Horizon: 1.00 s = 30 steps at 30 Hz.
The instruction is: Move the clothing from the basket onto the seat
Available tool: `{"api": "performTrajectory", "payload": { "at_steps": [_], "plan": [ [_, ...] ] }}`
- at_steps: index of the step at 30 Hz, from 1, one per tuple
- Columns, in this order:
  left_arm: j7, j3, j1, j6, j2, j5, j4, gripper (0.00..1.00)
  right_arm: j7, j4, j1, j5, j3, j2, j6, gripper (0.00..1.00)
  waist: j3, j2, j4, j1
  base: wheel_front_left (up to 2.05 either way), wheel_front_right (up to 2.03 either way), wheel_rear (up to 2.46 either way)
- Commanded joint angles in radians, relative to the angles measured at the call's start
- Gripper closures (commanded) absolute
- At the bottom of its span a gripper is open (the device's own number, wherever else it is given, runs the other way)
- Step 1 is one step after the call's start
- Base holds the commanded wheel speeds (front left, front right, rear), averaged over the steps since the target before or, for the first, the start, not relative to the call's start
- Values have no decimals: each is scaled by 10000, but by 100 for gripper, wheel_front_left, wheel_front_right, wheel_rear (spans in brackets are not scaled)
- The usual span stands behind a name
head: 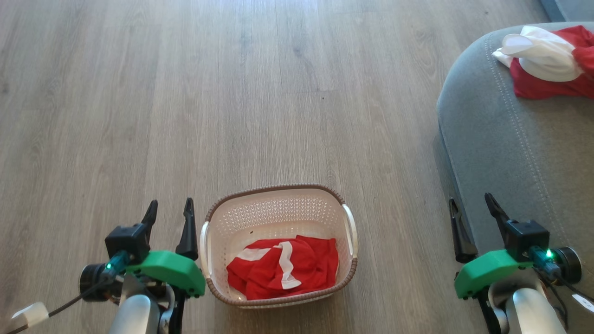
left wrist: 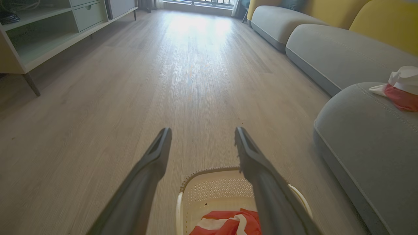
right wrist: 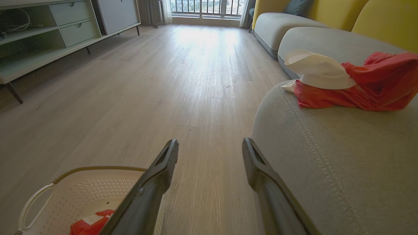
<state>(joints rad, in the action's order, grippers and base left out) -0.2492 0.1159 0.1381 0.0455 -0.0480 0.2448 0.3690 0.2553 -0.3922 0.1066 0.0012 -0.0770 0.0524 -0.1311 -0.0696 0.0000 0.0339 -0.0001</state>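
Observation:
The cream basket (head: pixel 278 204) stands on the floor between my arms, with a crumpled piece of red and white clothing (head: pixel 284 266) lying in it. More red and white clothing (head: pixel 547 65) lies on the grey seat (head: pixel 510 153) at the right. My left gripper (head: pixel 170 214) hangs open just left of the basket, nothing between its fingers. My right gripper (head: pixel 471 211) is open too, beside the seat's front edge. The left wrist view shows the basket (left wrist: pixel 212 189) and the clothing (left wrist: pixel 228 223) under my open left gripper (left wrist: pixel 202 133). The right wrist view has my right gripper (right wrist: pixel 210 145) above bare floor, the seat (right wrist: pixel 326 156) to its right.
Pale wooden floor (head: pixel 185 93) stretches ahead and to the left. A low cabinet (right wrist: pixel 39 39) with shelves and drawers lines the far left wall. Further grey sofa cushions (left wrist: pixel 333 52) with yellow backs run along the right.

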Motion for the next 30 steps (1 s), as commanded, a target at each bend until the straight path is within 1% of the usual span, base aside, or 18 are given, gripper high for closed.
{"api": "performTrajectory", "payload": {
  "at_steps": [1, 12, 22, 26, 30],
  "plan": [
    [-126, -395, 124, -47, -28, -119, -271, 0, 65, 280, 157, 79, 284, -20, 4, 0, 6, 0, 20, 1, 0, 0, 0],
    [-126, -273, 237, -34, -24, -41, -217, 0, 65, 344, 255, 185, 299, -21, 4, 0, -147, 0, 47, 1, 0, 0, 0],
    [-126, -111, 337, 5, -23, -19, -95, 0, 65, 425, 372, 316, 292, -22, 4, 0, -383, 0, 263, 1, 0, 0, 0],
    [-126, 118, 719, -15, -23, -128, 39, 0, 65, 649, 601, 323, 172, -22, 4, 0, -901, 0, 362, 1, 0, 0, 0],
    [-126, 582, 1510, -27, -23, -191, 258, 0, 65, 1035, 1077, 378, 63, -22, 4, 0, -1985, 0, 484, 1, 0, 0, 0]
  ]
}}
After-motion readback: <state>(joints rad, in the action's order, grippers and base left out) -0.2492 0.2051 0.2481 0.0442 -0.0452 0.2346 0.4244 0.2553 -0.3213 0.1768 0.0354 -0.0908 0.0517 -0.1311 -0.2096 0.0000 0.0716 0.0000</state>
